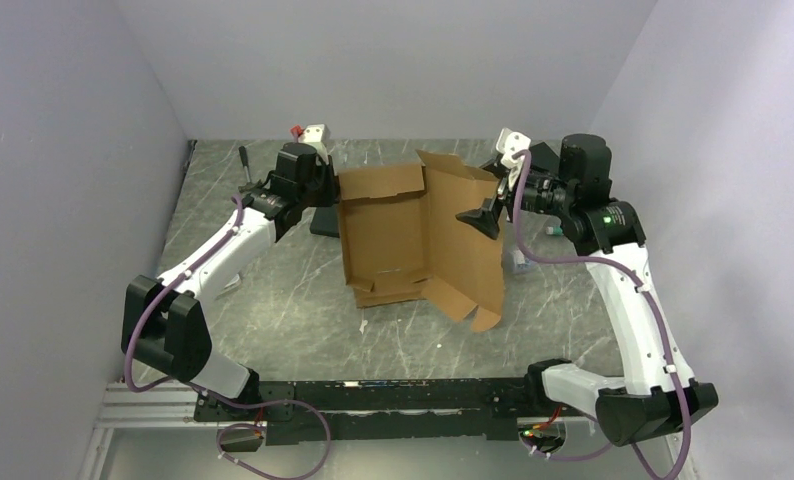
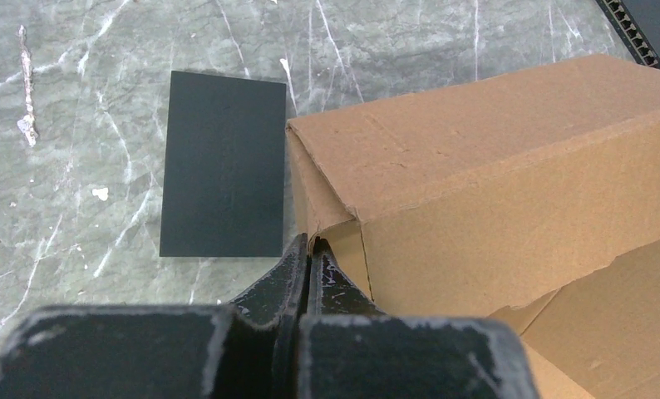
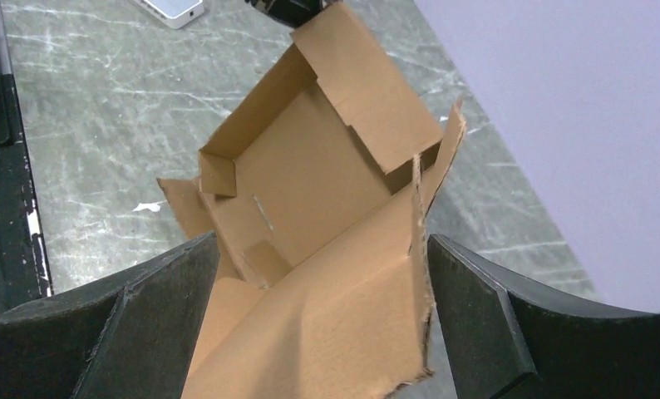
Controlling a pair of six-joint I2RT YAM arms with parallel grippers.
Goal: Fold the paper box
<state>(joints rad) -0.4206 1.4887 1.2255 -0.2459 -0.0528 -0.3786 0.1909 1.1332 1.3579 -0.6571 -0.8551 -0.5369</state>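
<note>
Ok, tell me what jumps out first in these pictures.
The big brown paper box sits mid-table, half folded, one wide flap standing up on its right. The right gripper gapes open around that flap's edge; the left gripper is shut at the box's far left corner, beside a flat black box.

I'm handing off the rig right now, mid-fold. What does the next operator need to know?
Left gripper: fingers shut, tips at a corner of the paper box on its left side. I can't tell whether cardboard is pinched.
Right gripper: open, with the raised lid panel between its fingers, not clamped.
The box sits mid-table, with a flat black box beside its left wall.
Done: the tray walls look raised.
Left: the lid is open and tilted up on the right. Bring it over and tuck its flaps.
</note>
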